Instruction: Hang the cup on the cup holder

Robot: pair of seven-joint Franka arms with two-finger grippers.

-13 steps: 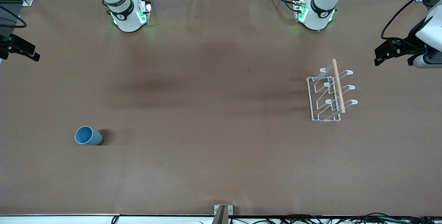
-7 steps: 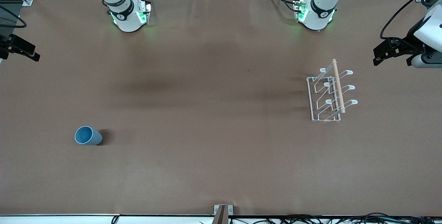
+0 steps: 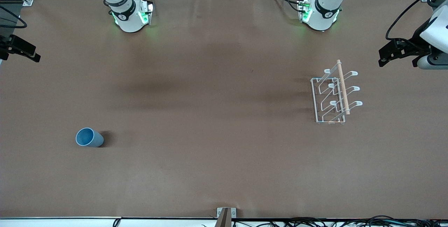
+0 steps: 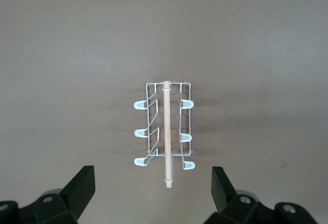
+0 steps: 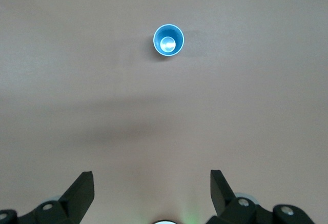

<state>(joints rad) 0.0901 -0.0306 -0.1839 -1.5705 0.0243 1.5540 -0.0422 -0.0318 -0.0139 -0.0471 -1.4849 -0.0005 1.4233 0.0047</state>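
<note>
The light blue cup (image 3: 89, 137) stands upright with its mouth up, at the right arm's end of the table, nearer to the front camera. It shows in the right wrist view (image 5: 168, 40), well away from my open, empty right gripper (image 5: 151, 193). That gripper (image 3: 35, 56) hangs high over the table's edge. The white wire cup holder (image 3: 334, 96), with its wooden dowel, stands at the left arm's end. It shows in the left wrist view (image 4: 165, 131). My left gripper (image 4: 152, 190) is open and empty, up in the air off the holder's dowel end (image 3: 384, 57).
The brown table (image 3: 217, 115) carries only the cup and the cup holder. The two arm bases (image 3: 129, 13) stand along the edge farthest from the front camera. Cables (image 3: 315, 221) lie along the table's nearest edge.
My left gripper has not moved. The cup, the cup holder and my right gripper have not moved.
</note>
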